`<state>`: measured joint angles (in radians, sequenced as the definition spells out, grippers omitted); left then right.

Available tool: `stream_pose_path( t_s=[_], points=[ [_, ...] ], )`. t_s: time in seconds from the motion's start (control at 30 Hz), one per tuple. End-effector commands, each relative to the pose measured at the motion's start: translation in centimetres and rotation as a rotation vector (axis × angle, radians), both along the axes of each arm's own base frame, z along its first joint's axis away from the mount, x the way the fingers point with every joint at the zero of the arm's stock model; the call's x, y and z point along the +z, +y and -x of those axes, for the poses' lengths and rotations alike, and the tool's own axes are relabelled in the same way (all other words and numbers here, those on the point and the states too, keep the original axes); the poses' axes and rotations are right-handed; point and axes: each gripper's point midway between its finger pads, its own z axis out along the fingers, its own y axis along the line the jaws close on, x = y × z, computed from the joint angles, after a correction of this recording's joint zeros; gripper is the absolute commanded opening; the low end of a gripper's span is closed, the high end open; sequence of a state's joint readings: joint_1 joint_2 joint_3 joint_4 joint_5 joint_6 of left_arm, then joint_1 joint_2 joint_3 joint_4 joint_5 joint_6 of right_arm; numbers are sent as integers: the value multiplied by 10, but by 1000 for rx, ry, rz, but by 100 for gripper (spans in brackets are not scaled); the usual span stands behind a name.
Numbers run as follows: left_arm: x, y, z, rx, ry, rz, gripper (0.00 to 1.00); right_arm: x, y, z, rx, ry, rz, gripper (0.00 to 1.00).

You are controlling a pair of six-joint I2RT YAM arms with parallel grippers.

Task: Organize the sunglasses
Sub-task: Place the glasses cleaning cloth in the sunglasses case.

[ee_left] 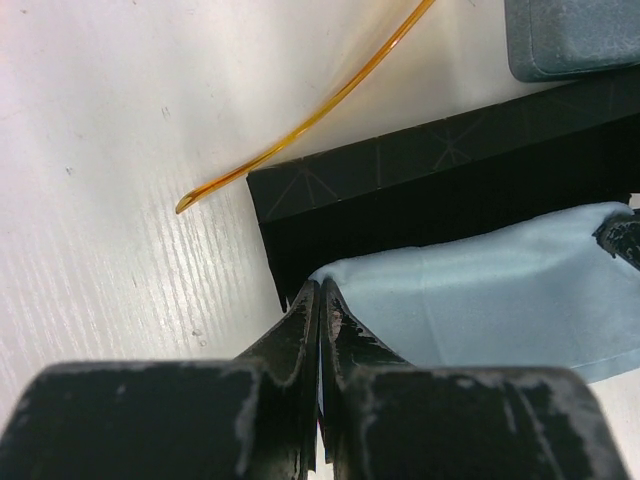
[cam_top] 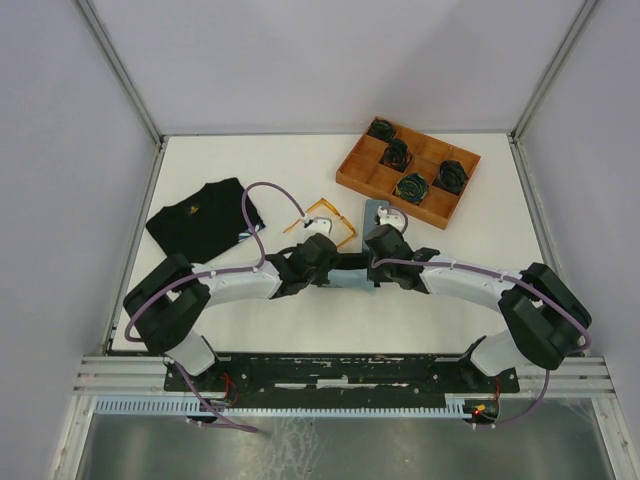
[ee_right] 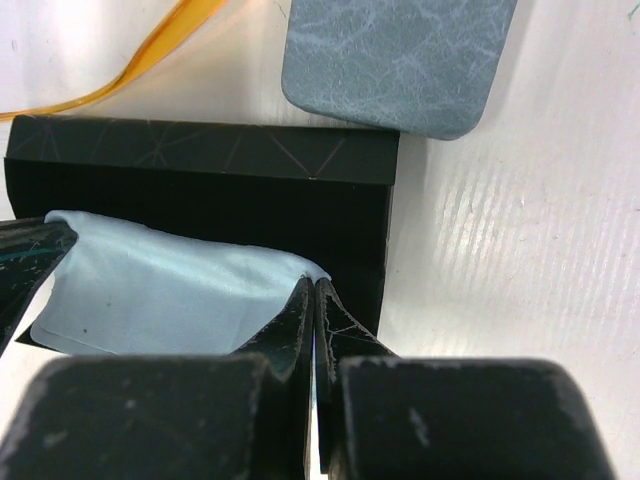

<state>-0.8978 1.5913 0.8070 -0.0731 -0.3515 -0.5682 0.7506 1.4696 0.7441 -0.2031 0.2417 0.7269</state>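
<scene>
Mid-desk, left gripper (ee_left: 320,295) and right gripper (ee_right: 314,290) each pinch closed on a corner of the cloth (ee_left: 480,290) draped over a black case (ee_left: 420,170). Orange sunglasses (ee_left: 350,90) lie just beyond. Uneven pulling could free a corner or shove the case into them.

No writing, number or brand can be read anywhere. The folded black fabric garment (cam_top: 205,220) bears a small yellowish mark, too tiny to make out. The oblong black case (ee_right: 200,170) shows only thin crossing lines.
</scene>
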Motion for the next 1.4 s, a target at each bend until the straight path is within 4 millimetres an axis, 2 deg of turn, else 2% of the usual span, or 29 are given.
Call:
stream_pose_path(
  t_s=[0.0, 0.37, 0.73, 1.37],
  points=[
    [16, -7, -19, 14, -83, 22, 3, 20, 7, -25, -10, -111, -17, 0],
    [17, -7, -29, 34, -97, 15, 3, 19, -1, -34, -46, -142, 16, 0],
    [24, -10, -38, 37, -117, 13, 3, 13, 0, -39, -52, -131, 24, 0],
    [14, -7, -42, 38, -104, -8, 3, 11, -3, -46, -72, -143, 27, 0]
  ],
)
